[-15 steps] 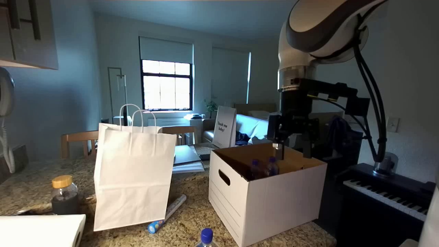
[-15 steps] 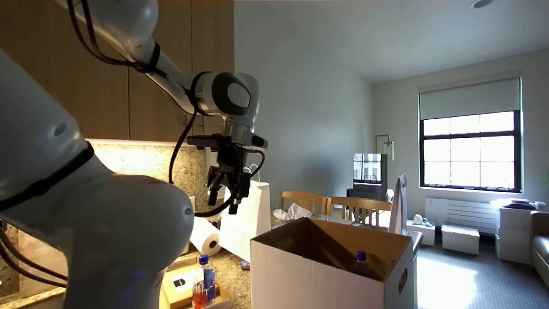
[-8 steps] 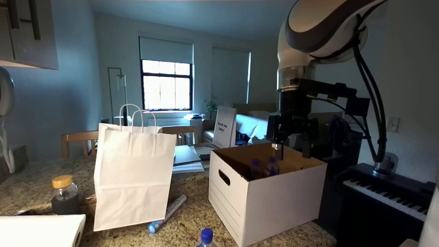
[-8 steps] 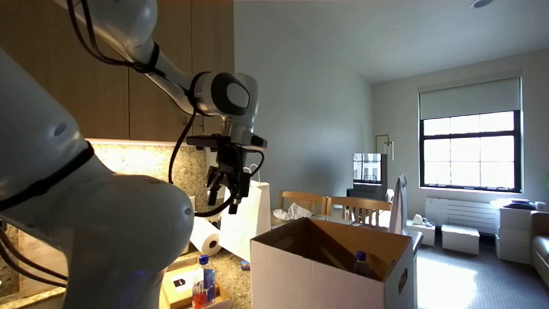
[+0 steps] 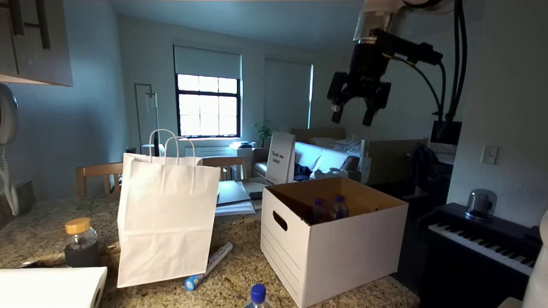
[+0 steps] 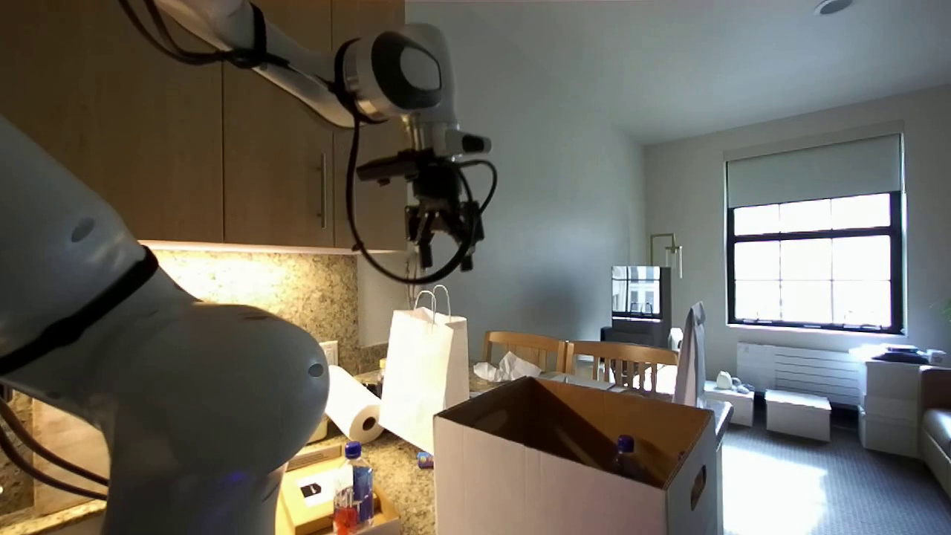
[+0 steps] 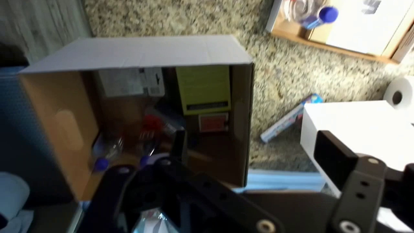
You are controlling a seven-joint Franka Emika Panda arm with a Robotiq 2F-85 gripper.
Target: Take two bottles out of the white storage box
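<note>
Overhead, well above the rim of the white storage box (image 5: 355,252), the gripper (image 5: 352,117) hangs with its fingers (image 7: 334,153) pointing down, tilted slightly off vertical. They are spread wide, and a clear gap shows between the tips in both exterior views.

Behind it, the arm (image 6: 223,401) can be followed in an exterior view: a thick white link fills the lower left, the next stretch runs out of the picture, and the forearm comes in from the top, sloping down to a wrist bent so that the gripper drops from it. A black cable (image 6: 350,193) bows round in a loop that dips below the fingertips.

As for the bottles, one bottle (image 5: 340,208) and a second bottle (image 5: 318,213), both blue-capped, stand upright close together inside the box, whose wall hides their lower parts; I cannot tell whether they touch. From the wrist view, the box's interior is dim and blurred. A third bottle (image 6: 354,487), also capped in blue, stands in a shallow cardboard tray (image 7: 326,46) apart from the box.

On the counter (image 5: 242,267), a white paper bag (image 5: 169,222) stands near the box, and a slim tube (image 5: 220,255) lies beside the bag's foot.
</note>
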